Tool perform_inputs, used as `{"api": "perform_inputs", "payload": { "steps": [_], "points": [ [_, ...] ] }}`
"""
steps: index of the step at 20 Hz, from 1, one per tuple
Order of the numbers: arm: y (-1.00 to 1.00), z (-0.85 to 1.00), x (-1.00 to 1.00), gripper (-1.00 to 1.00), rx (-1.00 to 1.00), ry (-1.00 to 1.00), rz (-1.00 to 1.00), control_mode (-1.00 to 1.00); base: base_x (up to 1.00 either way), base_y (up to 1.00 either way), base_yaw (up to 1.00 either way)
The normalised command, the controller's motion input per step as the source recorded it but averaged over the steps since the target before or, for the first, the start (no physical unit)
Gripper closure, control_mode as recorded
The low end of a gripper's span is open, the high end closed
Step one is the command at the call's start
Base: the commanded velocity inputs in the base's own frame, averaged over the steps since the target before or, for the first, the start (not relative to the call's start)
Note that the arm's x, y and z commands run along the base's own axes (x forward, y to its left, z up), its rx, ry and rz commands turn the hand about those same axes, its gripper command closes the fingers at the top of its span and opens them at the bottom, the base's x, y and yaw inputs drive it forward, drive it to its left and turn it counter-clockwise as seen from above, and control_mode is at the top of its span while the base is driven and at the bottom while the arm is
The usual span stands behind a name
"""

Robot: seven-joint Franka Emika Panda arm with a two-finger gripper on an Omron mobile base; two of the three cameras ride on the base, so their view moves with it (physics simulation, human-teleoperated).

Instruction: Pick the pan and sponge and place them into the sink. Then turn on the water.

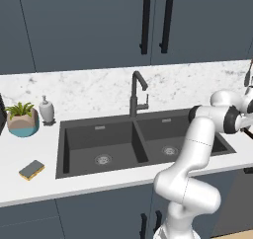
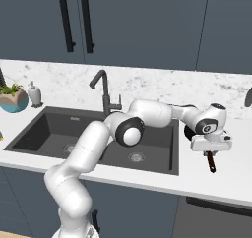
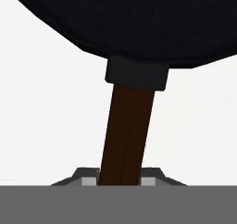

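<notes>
Hand view: the claw [image 3: 121, 181] looks clamped on the long dark handle of the round black frying pan [image 3: 134, 24] at the white counter's [image 3: 41, 126] right end, best lifted level toward the dark grey double-basin sink [image 1: 79, 149].

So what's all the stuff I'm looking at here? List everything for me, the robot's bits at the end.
sink: one, dark grey, two basins, set in the counter, a round drain in each.
faucet: one, dark gooseneck, behind the divider; no water running.
sponge: one, dark grey top over yellow, on the counter left of the sink.
plant pot: one, teal, green leaves, far left of the counter.
soap dispenser: one, white, beside the pot.
pan: one, black, on the counter right of the sink, dark handle reaching between the jaws.
cabinets: dark blue, above and below, black bar handles.
counter: white marble.
arm: one, white.
gripper: one, over the pan handle.
</notes>
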Motion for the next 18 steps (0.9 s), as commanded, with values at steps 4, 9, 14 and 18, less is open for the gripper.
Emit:
{"api": "perform_inputs", "payload": {
  "steps": [4,9,14,18],
  "points": [
    [0.04,0.00,0.00,1.00,0.00,0.00,0.01,-1.00,0.00,0.00,0.00],
    [0.07,0.02,0.00,1.00,0.00,0.00,0.03,-1.00,0.00,0.00,0.00],
    [0.20,0.27,-0.04,1.00,0.00,-0.02,0.04,-1.00,0.00,0.00,0.00],
    [0.49,0.31,-0.13,1.00,0.00,-0.03,0.02,-1.00,0.00,0.00,0.00]
  ]
}}
